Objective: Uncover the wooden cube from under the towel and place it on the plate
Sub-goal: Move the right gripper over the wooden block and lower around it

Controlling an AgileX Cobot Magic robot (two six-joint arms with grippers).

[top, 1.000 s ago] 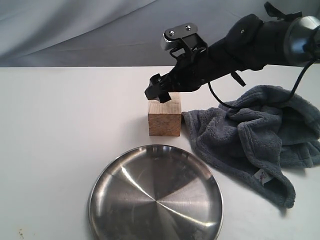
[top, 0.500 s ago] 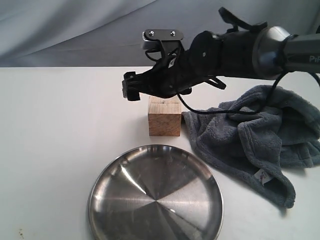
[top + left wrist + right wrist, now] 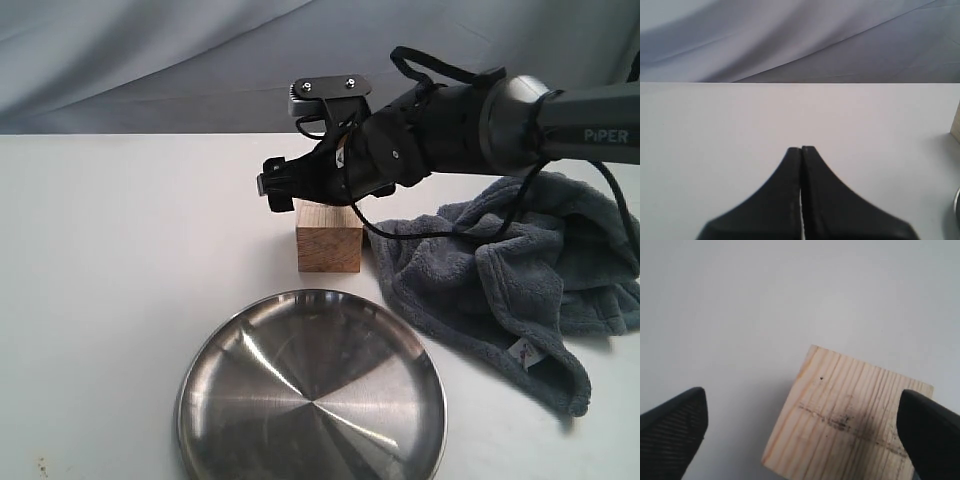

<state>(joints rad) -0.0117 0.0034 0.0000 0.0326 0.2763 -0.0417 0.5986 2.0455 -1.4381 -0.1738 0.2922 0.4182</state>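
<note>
Low and left of centre in the exterior view lies the plate [image 3: 312, 390]; just above it, at mid-frame, the wooden cube [image 3: 329, 237] stands uncovered on the table [image 3: 120, 250]; the right gripper [image 3: 280, 188] hangs over it, fingers spread wide, grasping nothing; the towel [image 3: 510, 270] lies crumpled at right; the left gripper [image 3: 801, 150] is clenched, empty.

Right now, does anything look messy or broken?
Only the towel looks messy: it lies bunched in a heap on the table, next to the wooden block. The block has a dark smudged line across its top. Nothing looks broken or spilled.
</note>
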